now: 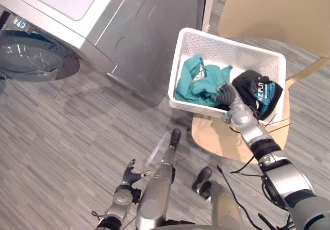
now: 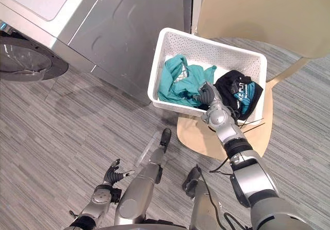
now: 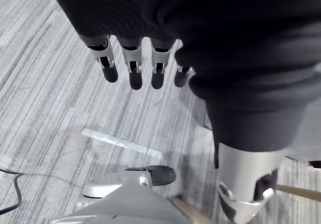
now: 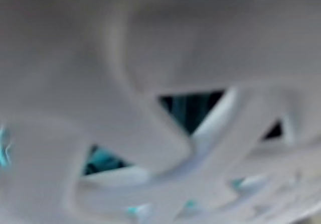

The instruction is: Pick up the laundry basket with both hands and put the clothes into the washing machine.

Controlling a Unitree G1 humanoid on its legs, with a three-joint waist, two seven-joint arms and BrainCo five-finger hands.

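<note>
Laundry basket [image 1: 229, 47] sits open-top on the chair [image 1: 211, 135] beside the washing machine [image 1: 129, 29], long axis crosswise to me. My right hand [image 1: 227, 94] reaches in over its near rim, and I cannot tell its grip. My left hand [image 1: 131, 176] hangs low with relaxed fingers.

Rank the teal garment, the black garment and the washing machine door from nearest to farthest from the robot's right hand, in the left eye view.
1. Teal garment, at the right hand's fingers.
2. Black garment, to the hand's right.
3. Washing machine door, far left.
</note>
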